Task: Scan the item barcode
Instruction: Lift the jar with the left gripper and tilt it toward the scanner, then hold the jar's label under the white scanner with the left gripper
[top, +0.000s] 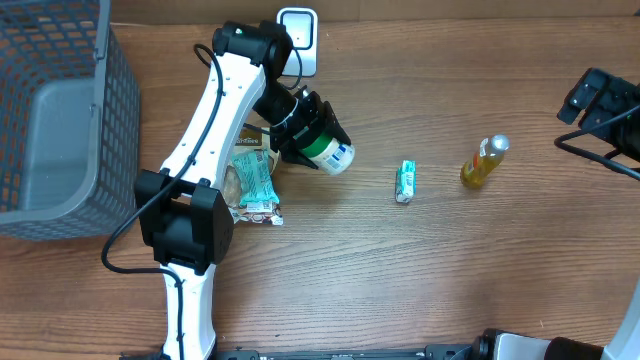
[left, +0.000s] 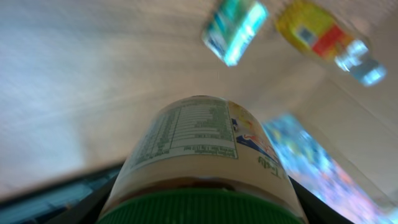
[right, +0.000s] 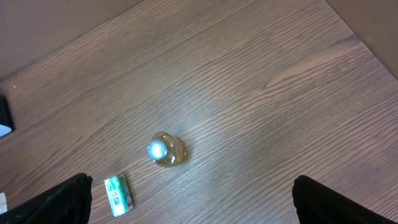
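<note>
Green screw lid of a plastic jar is filling the bottom of the left wrist view.

- **Grip:** The left tool is clamping this jar at the lid end. It is holding the jar tilted, apparently off the counter, between the snack wrappers and a white-faced device, probably the scanner.
- **Right tool:** Its fingers are standing wide apart and gripping nothing, above a yellow bottle and a green packet.
- **Risks:** The jar is hanging from a grip near one end, so it may be liable to pivot or slip. No barcode is showing, so the code may be facing away from the scanner. The elbow is passing close over the wrappers and could drag them.
- **Writing:** A nutrition-style table and blue lettering are showing on the jar, too blurred to read. The bottle's red-and-blue label and the packet's print are also unreadable.
</note>
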